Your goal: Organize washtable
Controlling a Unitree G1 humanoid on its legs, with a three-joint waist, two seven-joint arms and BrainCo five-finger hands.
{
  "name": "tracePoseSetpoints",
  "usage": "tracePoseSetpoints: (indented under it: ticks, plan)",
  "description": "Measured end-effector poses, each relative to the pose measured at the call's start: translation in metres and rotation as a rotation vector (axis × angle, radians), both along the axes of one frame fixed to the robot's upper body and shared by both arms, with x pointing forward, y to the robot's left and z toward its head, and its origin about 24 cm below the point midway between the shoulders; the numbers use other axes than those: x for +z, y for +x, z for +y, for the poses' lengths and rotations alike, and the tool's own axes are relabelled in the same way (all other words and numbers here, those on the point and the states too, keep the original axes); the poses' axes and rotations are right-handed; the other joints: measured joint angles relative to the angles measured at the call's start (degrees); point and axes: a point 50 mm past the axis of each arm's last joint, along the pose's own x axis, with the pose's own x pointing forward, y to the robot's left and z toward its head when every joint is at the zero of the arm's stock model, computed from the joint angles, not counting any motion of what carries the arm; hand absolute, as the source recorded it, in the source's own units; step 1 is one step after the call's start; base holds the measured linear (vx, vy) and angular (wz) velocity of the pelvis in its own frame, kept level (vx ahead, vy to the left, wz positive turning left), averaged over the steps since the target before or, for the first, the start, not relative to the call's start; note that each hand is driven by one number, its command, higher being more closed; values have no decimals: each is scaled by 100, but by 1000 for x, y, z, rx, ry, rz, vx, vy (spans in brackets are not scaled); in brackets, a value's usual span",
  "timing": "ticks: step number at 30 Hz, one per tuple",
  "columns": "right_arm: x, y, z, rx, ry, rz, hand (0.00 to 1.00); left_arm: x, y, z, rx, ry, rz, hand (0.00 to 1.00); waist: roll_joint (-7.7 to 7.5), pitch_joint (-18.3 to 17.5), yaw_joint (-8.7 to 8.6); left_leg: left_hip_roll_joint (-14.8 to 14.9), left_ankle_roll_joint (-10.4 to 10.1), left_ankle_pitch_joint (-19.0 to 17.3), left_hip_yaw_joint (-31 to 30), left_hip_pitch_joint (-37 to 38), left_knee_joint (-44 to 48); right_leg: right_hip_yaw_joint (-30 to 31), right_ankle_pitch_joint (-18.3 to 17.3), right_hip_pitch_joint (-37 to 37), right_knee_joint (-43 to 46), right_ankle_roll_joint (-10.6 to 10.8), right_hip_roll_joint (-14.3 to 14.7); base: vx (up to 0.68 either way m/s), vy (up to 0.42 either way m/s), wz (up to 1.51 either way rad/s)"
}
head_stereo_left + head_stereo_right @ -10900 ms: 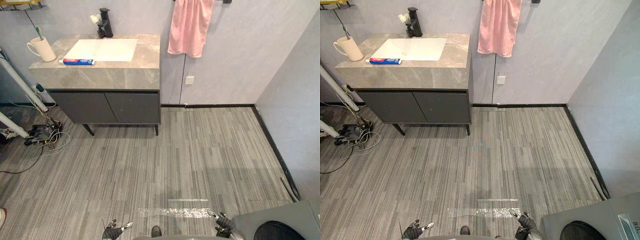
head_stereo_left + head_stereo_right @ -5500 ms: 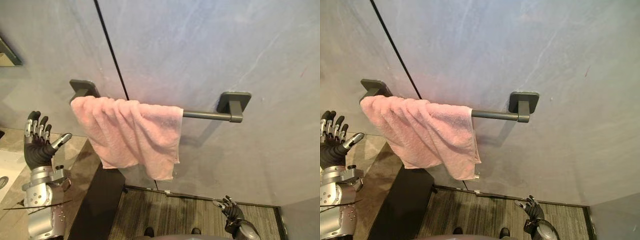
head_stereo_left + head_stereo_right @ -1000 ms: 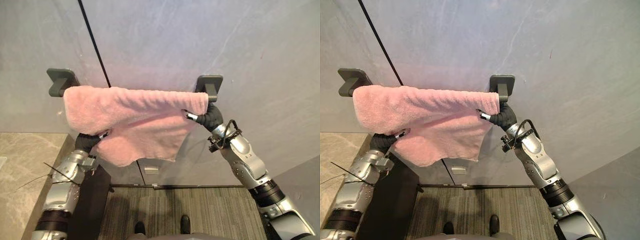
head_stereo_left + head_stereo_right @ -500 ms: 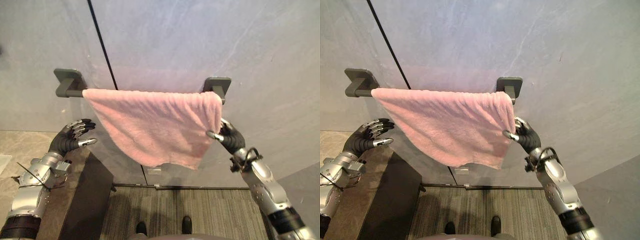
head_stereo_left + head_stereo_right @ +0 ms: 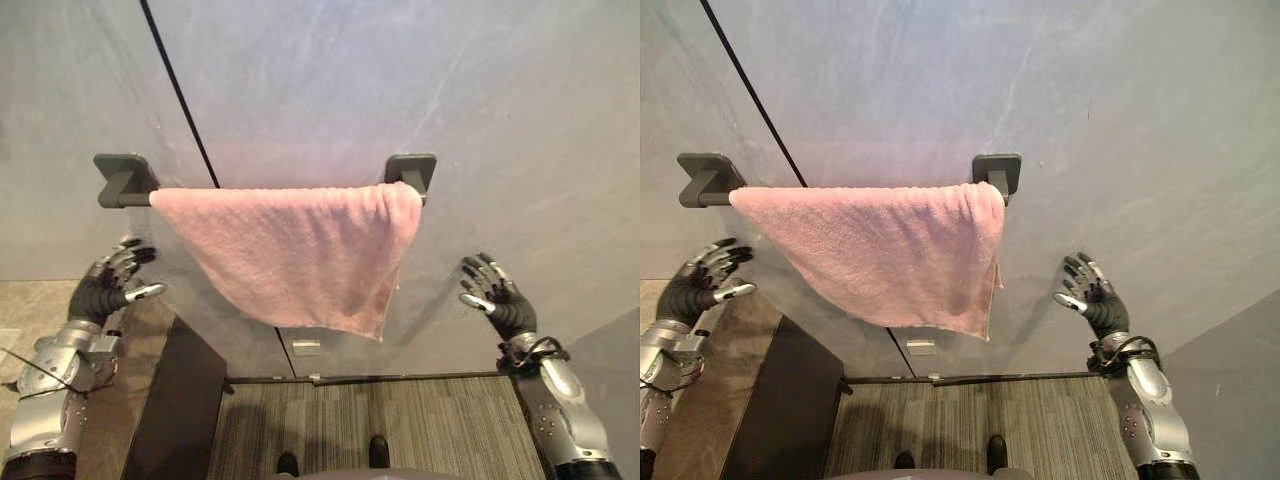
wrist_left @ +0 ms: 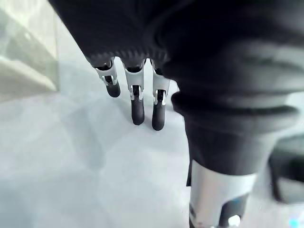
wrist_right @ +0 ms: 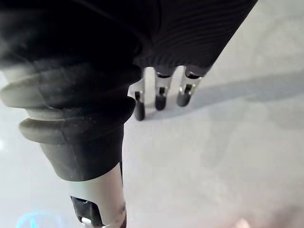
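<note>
Left hand (image 5: pixel 108 288), right hand (image 5: pixel 503 303): fingers spread, nothing held. Pink towel (image 5: pixel 300 250) hung lopsided toward right end of towel bar (image 5: pixel 128 185); slip-off risked if brushed.

No text, label or number can be read anywhere.

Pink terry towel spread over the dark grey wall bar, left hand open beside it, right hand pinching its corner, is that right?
Not the right hand: the left eye view shows it open, clear of the pink terry towel. The towel is spread over the dark grey wall bar, left hand open beside it.
</note>
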Motion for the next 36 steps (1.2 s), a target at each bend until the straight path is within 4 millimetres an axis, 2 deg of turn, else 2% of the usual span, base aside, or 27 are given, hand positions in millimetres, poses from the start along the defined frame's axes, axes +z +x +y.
tracePoseSetpoints:
  ticks: [1, 3, 6, 8, 11, 14, 15, 16, 18, 19, 20, 21, 22, 24, 26, 31, 36]
  plan:
    - [8, -4, -17, -116, -9, -30, 0, 7, -4, 5, 91, -20, -73, 0, 27, -65, 1, -2, 0, 0, 3, 2, -6, -8, -10, 4, 0, 11, -2, 0, 0, 0]
    - [25, -7, -35, -244, -24, -97, 0, 19, -13, 10, 197, -33, -171, 0, 78, -153, 2, -3, 6, 3, 2, 8, -6, -19, -21, 13, 1, 16, -4, 0, 0, 0]
    - [74, -8, -48, -403, -77, -312, 0, 55, -23, 6, 339, 0, -397, 0, 171, -232, -5, 1, 28, 19, -3, 57, 4, -37, -26, 61, 1, 9, 0, 0, 0, 0]
    - [112, -5, -41, -439, -100, -503, 0, 85, -26, -7, 380, 62, -567, 0, 213, -294, -14, 1, 22, 16, -7, 120, 7, -49, -47, 129, 0, 12, 15, 0, 0, 0]
    - [149, -2, -22, -390, -103, -708, 0, 124, -34, -26, 385, 121, -798, 0, 220, -315, -17, 2, -4, -1, -20, 137, 9, -83, -58, 155, 0, -3, 22, 0, 0, 0]
    - [165, 8, 6, -248, -104, -781, 0, 139, -31, -41, 313, 138, -880, 0, 240, -332, -16, 3, -5, -2, -30, 194, 3, -106, -70, 218, -1, -17, 22, -7, 0, 1]
    - [172, 15, 31, -93, -99, -813, 0, 141, -23, -55, 194, 118, -884, 0, 254, -354, -8, 4, -5, -2, -36, 191, -2, -114, -71, 220, 0, -17, 18, 0, 0, 0]
    - [174, 18, 44, -10, -98, -824, 0, 142, -18, -63, 125, 112, -874, 0, 257, -355, -5, 4, -4, -2, -42, 188, -2, -119, -71, 220, 0, -17, 15, -22, -1, 3]
    - [171, 26, 92, 303, -86, -811, 0, 136, 2, -102, -212, 83, -779, 0, 257, -355, 0, 5, -2, -1, -71, 187, -6, -147, -71, 235, 0, -16, 4, -17, -1, 6]
    - [168, 27, 106, 395, -85, -794, 0, 132, 6, -115, -317, 74, -738, 0, 257, -355, -4, 5, -2, -1, -84, 187, -6, -157, -74, 240, 0, -12, -2, -2, 1, 10]
    - [159, 27, 127, 553, -75, -751, 0, 120, 9, -138, -527, 38, -647, 0, 259, -354, -4, 2, -2, 0, -103, 183, -6, -176, -77, 249, 2, 7, -18, 4, 2, 7]
    - [158, 27, 129, 573, -71, -744, 0, 118, 9, -141, -554, 31, -634, 0, 260, -353, -5, 0, -2, 0, -107, 183, -6, -180, -77, 250, 2, 12, -20, 22, 8, 8]
    - [149, 26, 142, 681, -58, -700, 0, 104, 8, -154, -683, -6, -545, 0, 261, -352, -11, -9, -1, 0, -122, 180, -5, -196, -74, 256, 3, 41, -30, 24, 9, 6]
    - [139, 23, 154, 819, -63, -637, 0, 83, 6, -166, -827, -61, -412, 0, 253, -345, -13, -17, 6, 2, -132, 177, 0, -212, -82, 259, 7, 52, -39, 32, 8, 5]
    - [120, 17, 164, 994, -90, -516, 0, 58, 0, -177, -988, -141, -255, 0, 203, -293, -12, -42, 31, 18, -156, 195, 0, -250, -105, 295, 25, 55, -37, 33, 4, 6]
    - [111, 13, 166, 1082, -80, -455, 0, 37, -3, -176, -1054, -220, -134, 0, 180, -251, -3, -50, 32, 18, -169, 192, -11, -266, -114, 301, 26, 54, -41, 3, 1, 1]
    - [108, 11, 167, 1097, -61, -440, 0, 26, -5, -182, -1099, -241, -80, 0, 171, -206, -6, -51, 31, 17, -166, 195, -13, -264, -125, 303, 24, 67, -41, 0, 0, 0]
